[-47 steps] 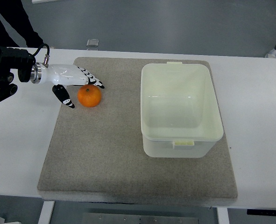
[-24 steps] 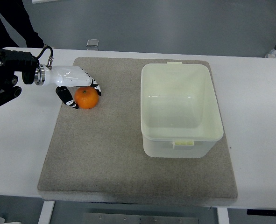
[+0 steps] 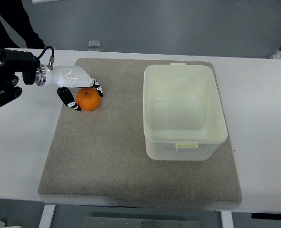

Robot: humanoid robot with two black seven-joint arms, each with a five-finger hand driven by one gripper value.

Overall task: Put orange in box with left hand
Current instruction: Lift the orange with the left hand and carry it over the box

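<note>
One orange (image 3: 89, 99) sits on the grey felt mat (image 3: 107, 156), near its upper left corner, with the left hand (image 3: 72, 83) closed around it: white fingers (image 3: 90, 81) curl over the top and far side, the thumb presses against its left. Well to the right, the pale rectangular plastic box (image 3: 184, 142) stands open on the same mat, which lies on a white table (image 3: 16, 152).

Round orange (image 3: 89, 99) sits tucked between curled fingers (image 3: 95, 84) and thumb; cream box (image 3: 184, 137), open, empty, upright, well right of fingers.
</note>
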